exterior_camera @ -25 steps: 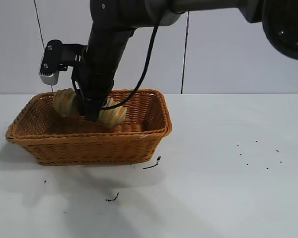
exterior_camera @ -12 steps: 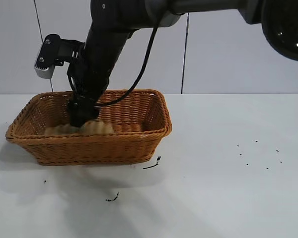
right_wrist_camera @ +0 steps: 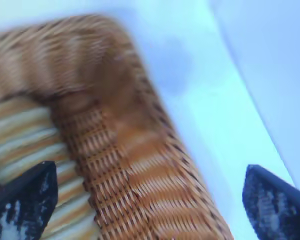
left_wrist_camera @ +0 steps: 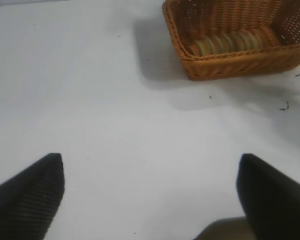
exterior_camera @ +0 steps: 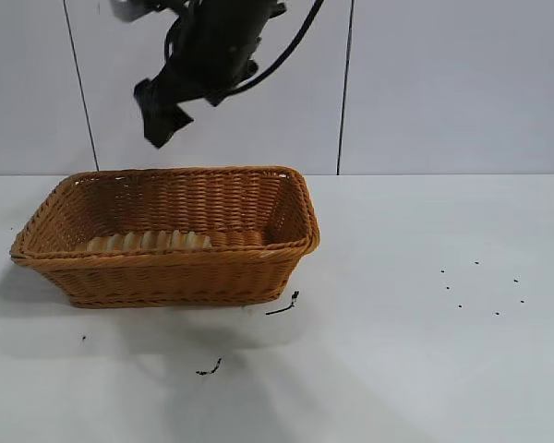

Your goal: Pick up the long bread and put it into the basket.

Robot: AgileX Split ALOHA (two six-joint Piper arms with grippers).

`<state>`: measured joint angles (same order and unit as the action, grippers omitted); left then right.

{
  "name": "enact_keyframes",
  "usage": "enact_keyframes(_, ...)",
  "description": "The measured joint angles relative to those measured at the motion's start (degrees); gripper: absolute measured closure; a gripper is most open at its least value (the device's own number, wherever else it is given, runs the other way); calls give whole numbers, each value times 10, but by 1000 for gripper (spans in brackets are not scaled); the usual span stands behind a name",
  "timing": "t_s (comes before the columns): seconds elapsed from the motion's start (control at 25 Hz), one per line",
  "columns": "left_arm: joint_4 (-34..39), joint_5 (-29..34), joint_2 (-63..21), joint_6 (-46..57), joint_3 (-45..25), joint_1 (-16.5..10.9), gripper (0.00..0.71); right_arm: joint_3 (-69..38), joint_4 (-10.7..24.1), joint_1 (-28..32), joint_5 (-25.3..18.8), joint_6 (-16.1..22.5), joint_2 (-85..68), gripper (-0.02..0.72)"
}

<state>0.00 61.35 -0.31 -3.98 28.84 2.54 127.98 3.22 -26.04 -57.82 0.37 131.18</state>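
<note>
We are seeing one long bread (exterior_camera: 148, 242) lying inside the one basket (exterior_camera: 171, 272). Our right gripper (exterior_camera: 162, 115) is hanging above it, fingers apart and empty; the left gripper (left_wrist_camera: 150, 192) is waiting spread open over the table (exterior_camera: 425, 351).

— Where does your exterior camera sit?
— Raised above the surface (exterior_camera: 415, 369), facing the basket (exterior_camera: 166, 268) from nearby.
— And your wrist cameras?
— Your left one looks down across the surface from well away; your right one hangs close above the basket's rim. All three share the basket.
</note>
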Motion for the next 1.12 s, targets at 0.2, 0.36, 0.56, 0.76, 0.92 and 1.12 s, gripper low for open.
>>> enact_keyframes(0.2, 0, 0, 0, 0, 0, 0, 14, 0, 5, 85, -19, 10, -1, 10)
enact_keyframes(0.36, 0, 0, 0, 0, 0, 0, 14, 0, 7, 141, -42, 11, -1, 10)
enact_keyframes(0.56, 0, 0, 0, 0, 0, 0, 14, 0, 8, 227, -77, 11, -1, 10)
enact_keyframes(0.76, 0, 0, 0, 0, 0, 0, 14, 0, 1, 244, -108, 11, -7, 10)
enact_keyframes(0.92, 0, 0, 0, 0, 0, 0, 14, 0, -8, 243, -116, 11, -18, 10)
enact_keyframes(1.12, 0, 0, 0, 0, 0, 0, 14, -23, -8, 243, -116, 12, -64, 10)
